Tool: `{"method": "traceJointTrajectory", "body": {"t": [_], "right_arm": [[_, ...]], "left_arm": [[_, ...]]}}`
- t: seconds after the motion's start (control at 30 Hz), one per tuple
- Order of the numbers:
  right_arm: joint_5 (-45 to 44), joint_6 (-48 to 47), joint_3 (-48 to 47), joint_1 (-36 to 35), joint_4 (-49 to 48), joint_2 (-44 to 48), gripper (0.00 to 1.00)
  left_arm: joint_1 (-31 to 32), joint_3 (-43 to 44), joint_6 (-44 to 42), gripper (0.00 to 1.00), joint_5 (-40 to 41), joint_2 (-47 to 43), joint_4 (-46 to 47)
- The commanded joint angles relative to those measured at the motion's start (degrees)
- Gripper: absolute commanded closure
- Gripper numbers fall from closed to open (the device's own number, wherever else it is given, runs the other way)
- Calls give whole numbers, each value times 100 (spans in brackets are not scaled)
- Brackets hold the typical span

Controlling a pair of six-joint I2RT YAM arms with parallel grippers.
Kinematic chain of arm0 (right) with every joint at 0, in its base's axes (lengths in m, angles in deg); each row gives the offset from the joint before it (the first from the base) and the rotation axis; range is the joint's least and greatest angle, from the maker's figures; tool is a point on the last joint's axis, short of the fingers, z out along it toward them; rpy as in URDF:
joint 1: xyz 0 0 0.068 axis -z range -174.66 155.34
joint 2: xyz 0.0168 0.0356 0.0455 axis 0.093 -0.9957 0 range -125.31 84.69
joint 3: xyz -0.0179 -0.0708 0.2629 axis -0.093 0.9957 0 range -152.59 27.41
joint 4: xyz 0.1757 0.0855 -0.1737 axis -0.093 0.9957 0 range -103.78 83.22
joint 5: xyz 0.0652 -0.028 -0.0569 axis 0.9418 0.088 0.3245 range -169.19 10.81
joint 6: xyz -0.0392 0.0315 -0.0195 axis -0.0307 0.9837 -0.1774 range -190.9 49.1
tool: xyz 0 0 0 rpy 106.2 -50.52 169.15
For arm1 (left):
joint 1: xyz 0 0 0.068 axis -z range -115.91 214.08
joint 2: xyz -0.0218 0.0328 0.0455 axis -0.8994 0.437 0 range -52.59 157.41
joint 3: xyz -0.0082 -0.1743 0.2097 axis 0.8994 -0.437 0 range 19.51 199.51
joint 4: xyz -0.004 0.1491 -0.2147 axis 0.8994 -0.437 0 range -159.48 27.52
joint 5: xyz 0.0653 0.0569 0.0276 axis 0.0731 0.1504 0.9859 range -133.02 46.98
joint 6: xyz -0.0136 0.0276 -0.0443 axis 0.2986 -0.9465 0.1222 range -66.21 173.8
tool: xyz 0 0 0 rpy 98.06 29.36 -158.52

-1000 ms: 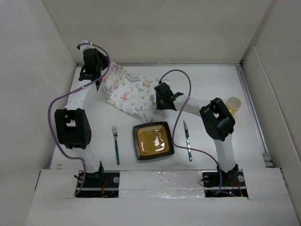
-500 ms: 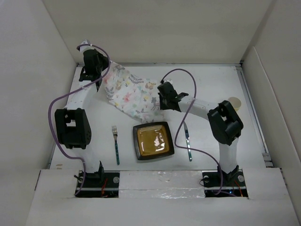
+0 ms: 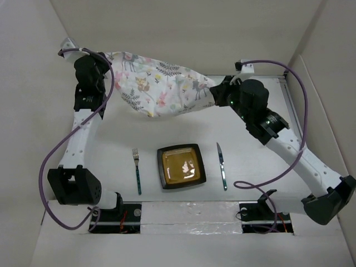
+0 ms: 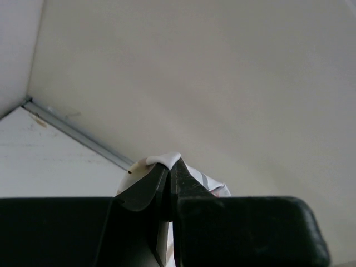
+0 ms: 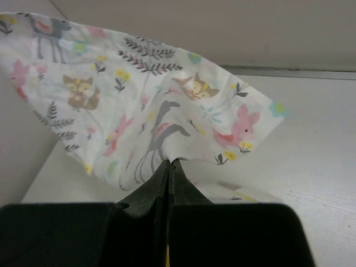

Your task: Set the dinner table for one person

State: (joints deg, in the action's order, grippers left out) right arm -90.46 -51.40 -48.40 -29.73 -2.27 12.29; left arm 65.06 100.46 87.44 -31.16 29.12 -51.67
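A white cloth mat (image 3: 161, 86) with flower and animal print hangs stretched in the air between my two grippers, above the far part of the dinner table (image 3: 250, 133). My left gripper (image 3: 103, 55) is shut on its left corner; in the left wrist view only a bit of cloth (image 4: 167, 159) shows at the closed tips (image 4: 169, 167). My right gripper (image 3: 213, 92) is shut on its right edge, and the right wrist view shows the cloth (image 5: 144, 105) bunched at the tips (image 5: 169, 162). A dark square plate (image 3: 181, 166) lies near the front, a fork (image 3: 137, 169) to its left and a knife (image 3: 222, 165) to its right.
White walls (image 3: 183, 33) enclose the table on the left, back and right. Purple cables (image 3: 300, 100) loop from both arms. The arm bases (image 3: 117, 210) sit at the near edge.
Both grippers have lifted the cloth mat off the table and pulled it apart, left gripper up and left, right gripper right and back. The yellow cup seen earlier at right no longer shows.
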Motion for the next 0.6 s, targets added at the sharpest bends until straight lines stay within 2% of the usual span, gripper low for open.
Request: {"method": "traceJointTrajectory", "body": {"t": [0.0,0.07,0.1,0.13,0.2,0.23,0.27,0.3,0.33,0.37,0.4,0.47,0.57], "right_arm": [[377,123,-20,552,26,-650,100],[590,237,-197,1009,-216,-1255,100],[904,273,-571,1220,-228,-1755,100],[907,273,-575,1222,-228,-1760,100],[784,299,-1186,1414,-88,-2607,100],[775,317,-1417,1485,26,-2891,100],[732,360,-1636,1625,236,-3155,100],[662,361,-1804,1687,255,-3566,100],[670,387,-2067,1766,316,-3718,100],[670,465,-2156,1845,352,-3824,100],[661,466,-2192,1985,300,-3921,100],[722,510,-2184,2118,212,-3940,100],[749,510,-2122,2224,211,-3966,100]], "left_arm": [[-36,70,-183,100,361,37,159],[-36,437,-253,100,178,519,36],[-36,935,-471,92,63,1069,-347],[-36,940,-473,92,62,1371,-351],[-36,1982,-604,84,-148,2082,-910],[-36,2369,-788,69,-270,2869,-1062],[-36,3339,-911,63,-637,3329,-1420],[-36,3905,-974,56,-710,3734,-2111],[-36,4799,-1070,49,-859,4425,-2379],[-36,5060,-1123,43,-948,4667,-2564],[25,5237,-1141,32,-1018,4826,-2775],[26,4968,-1124,26,-1072,4785,-2743],[87,3650,-1019,22,-949,4144,-2058]]}}
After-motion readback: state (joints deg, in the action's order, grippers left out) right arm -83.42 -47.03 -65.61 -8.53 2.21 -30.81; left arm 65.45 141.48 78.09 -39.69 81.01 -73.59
